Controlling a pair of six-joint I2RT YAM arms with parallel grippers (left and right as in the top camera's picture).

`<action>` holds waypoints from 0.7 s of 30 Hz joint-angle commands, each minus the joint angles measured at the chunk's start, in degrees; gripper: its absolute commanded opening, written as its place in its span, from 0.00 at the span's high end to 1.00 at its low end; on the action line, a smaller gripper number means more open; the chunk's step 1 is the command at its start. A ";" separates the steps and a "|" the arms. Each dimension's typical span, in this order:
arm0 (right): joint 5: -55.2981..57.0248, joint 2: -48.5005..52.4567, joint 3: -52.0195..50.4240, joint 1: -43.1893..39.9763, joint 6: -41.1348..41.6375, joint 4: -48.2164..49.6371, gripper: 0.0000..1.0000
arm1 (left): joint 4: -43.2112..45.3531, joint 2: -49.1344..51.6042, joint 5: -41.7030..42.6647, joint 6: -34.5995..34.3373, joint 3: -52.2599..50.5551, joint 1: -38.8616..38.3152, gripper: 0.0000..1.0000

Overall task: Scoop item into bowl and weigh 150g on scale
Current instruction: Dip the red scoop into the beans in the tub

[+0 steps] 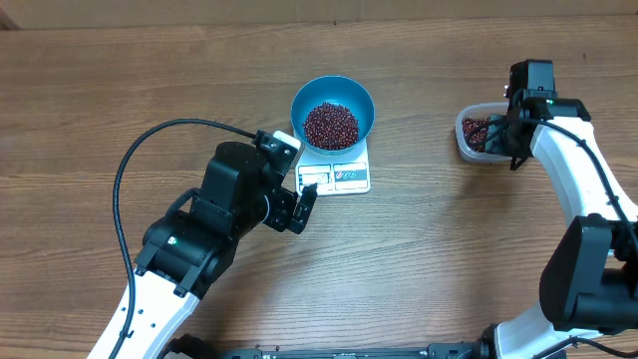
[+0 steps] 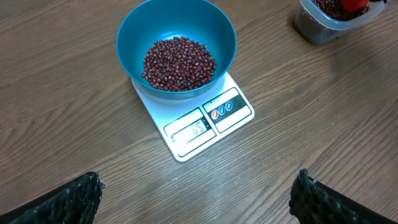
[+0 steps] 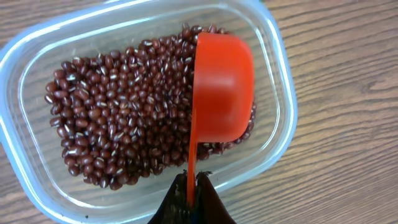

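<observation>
The worktop [image 1: 120, 80] is matt, grained wood, the bowl [image 2: 134, 31] and scale [image 2: 155, 112] smooth plastic with a soft sheen, the tub [image 3: 280, 124] clear glossy plastic, the scoop [image 3: 221, 87] shiny orange-red plastic, and the beans [image 3: 118, 112] smooth and faintly glossy.

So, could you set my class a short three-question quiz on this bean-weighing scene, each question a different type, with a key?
1. True or false: the bowl of beans stands on the scale.
2. The right tool is shut on: A) the handle of the red scoop; B) the bowl's rim; C) nothing.
3. Fill in: the left tool hovers with jaws ___, holding nothing.

Key: 1 true; 2 A; 3 open.
</observation>
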 commanded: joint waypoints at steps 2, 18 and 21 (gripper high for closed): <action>1.03 0.46 0.48 -0.20 0.63 0.31 0.96 | 0.17 0.20 0.83 -0.55 -0.09 0.28 0.01; 1.01 1.88 0.48 -0.20 0.59 0.85 0.96 | 0.15 0.20 0.83 -0.55 -0.09 0.28 0.01; 0.96 1.88 0.48 -0.20 0.59 1.01 0.96 | 0.15 0.20 0.83 -0.55 -0.09 0.28 0.00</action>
